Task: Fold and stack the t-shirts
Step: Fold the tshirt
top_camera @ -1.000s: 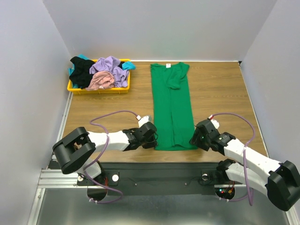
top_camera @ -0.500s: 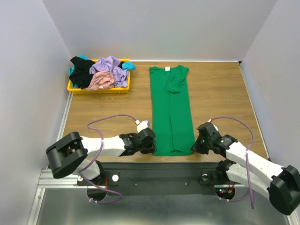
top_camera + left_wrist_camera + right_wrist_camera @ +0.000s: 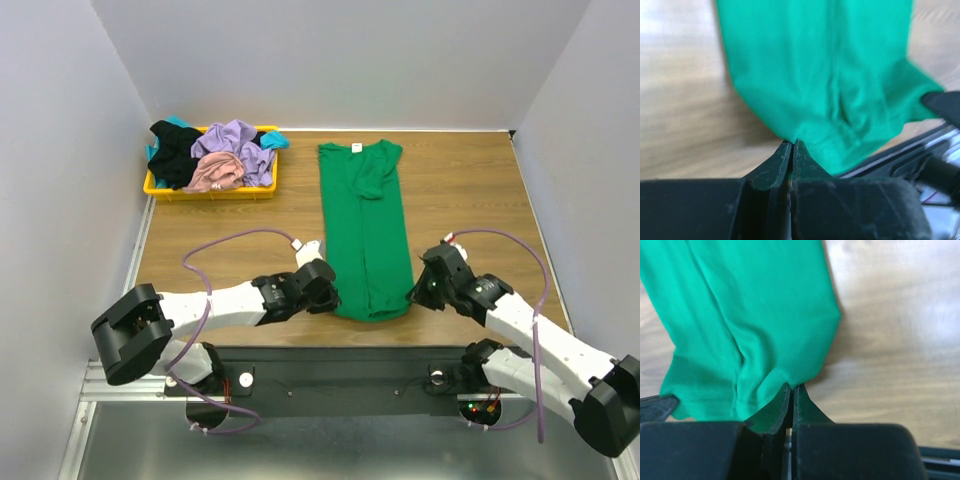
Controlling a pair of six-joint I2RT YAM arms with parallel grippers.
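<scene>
Hem corners are the hold: the left gripper (image 3: 328, 297) is pinched tight on the near-left corner of the bright green cotton t-shirt (image 3: 365, 220), and the right gripper (image 3: 413, 293) likewise on the near-right one. The shirt lies as a narrow strip on the wooden table (image 3: 470, 200), long axis running straight away from both arms, collar at the far end, so the fold probably carries the hem forward toward it.
</scene>
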